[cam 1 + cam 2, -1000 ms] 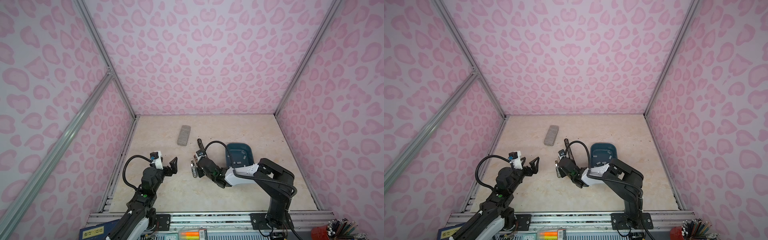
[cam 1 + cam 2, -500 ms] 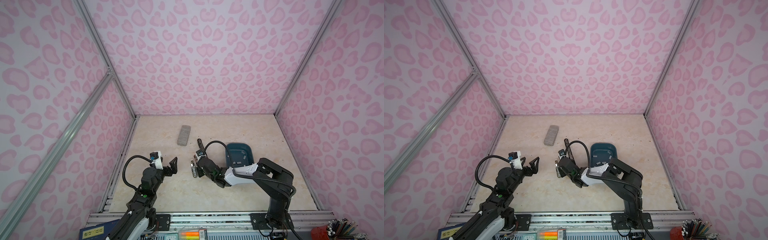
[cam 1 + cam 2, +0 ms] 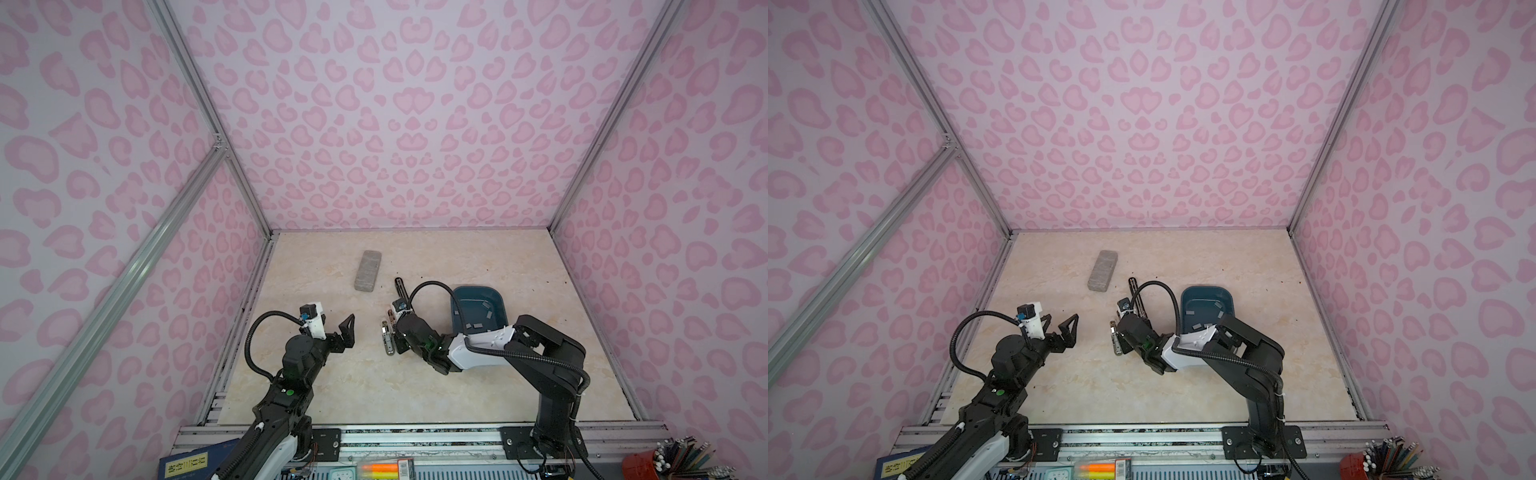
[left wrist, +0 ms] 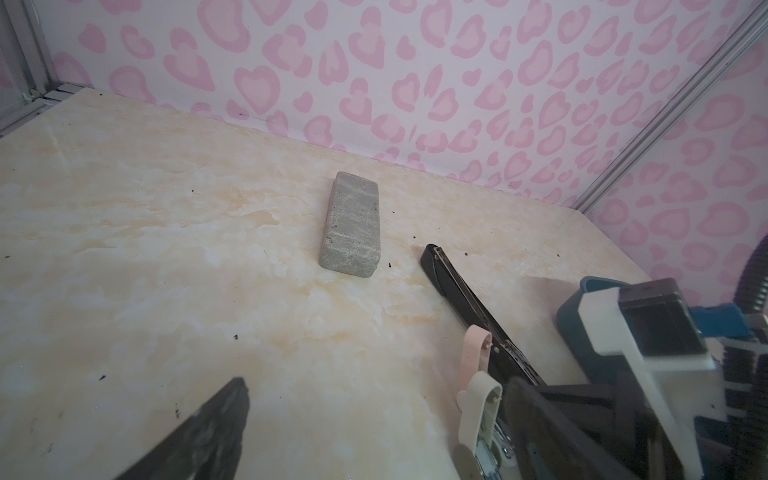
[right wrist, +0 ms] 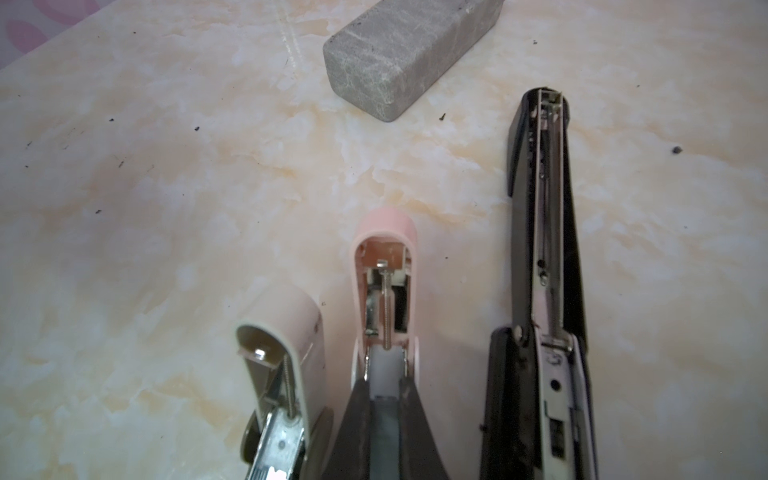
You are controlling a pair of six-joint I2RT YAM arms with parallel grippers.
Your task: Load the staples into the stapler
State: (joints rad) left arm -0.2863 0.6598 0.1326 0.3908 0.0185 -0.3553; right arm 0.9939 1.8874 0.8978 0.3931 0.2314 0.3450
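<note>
My right jaws are closed down narrow, their black fingers [image 5: 353, 428] pinching what looks like a grey staple strip [image 5: 386, 436], though the wrist view is so close that I cannot be sure of it. They sit low over the rear half of the pink stapler [image 5: 386, 224], fingertips at its white channel. That stapler lies opened out on the worktop [image 3: 415, 395] between a cream stapler [image 5: 291, 324], just beside it, and the longer black stapler [image 5: 519, 174], which is also opened flat. My left jaws stand wide apart and hold nothing. They hang above bare worktop, off to the left of the three staplers and touching none of them. To the right of the staplers, partly under my right arm, the dark blue tray [image 3: 478, 288] holds the loose staples [image 3: 488, 314], several short grey strips scattered over its floor. A grey speckled block [image 3: 368, 270] lies farther back, apart from everything else.
</note>
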